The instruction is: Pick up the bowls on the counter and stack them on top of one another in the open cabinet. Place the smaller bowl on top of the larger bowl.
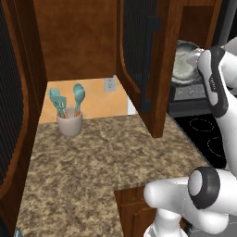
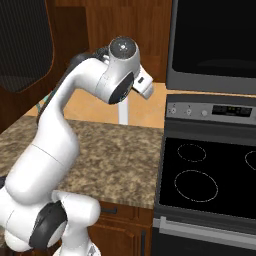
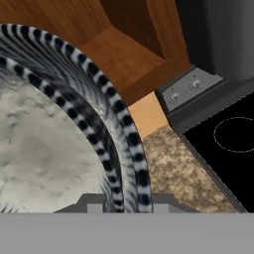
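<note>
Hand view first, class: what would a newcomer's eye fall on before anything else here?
A big bowl with a dark rim and pale speckled inside, gripped at its rim by the hand and held up in the air. Next, on the granite counter, a beige cup of teal utensils stands at the back left, beneath the open cabinet.

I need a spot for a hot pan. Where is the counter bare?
The counter is bare from the utensil cup across to the cabinet door, and forward to its front edge. The back left corner holds only the cup.
</note>
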Controlling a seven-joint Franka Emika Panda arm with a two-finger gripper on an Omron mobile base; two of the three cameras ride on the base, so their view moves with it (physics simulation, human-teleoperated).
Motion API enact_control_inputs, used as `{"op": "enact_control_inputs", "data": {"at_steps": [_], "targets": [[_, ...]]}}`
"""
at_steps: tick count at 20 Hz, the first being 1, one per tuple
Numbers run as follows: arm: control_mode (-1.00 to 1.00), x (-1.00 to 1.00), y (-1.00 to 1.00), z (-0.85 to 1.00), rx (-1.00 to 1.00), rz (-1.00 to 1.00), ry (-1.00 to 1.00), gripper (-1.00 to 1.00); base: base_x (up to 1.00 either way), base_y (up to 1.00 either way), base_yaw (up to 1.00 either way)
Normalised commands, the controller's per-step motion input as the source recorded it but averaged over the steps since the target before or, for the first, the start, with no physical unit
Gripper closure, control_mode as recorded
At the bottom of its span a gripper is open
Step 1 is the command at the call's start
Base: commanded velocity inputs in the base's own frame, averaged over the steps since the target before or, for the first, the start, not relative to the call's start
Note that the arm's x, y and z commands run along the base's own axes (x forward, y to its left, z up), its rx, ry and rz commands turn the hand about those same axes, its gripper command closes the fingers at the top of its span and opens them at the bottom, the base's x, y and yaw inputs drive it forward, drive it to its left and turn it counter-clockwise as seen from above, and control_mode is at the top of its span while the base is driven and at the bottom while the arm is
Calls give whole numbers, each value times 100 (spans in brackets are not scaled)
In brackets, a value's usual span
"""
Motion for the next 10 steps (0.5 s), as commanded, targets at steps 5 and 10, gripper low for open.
{"op": "enact_control_inputs", "data": {"at_steps": [5,10], "targets": [[-100,79,41,14,1,-7,2,100,0,0,0],[-100,72,10,0,0,-4,15,100,0,0,0]]}}
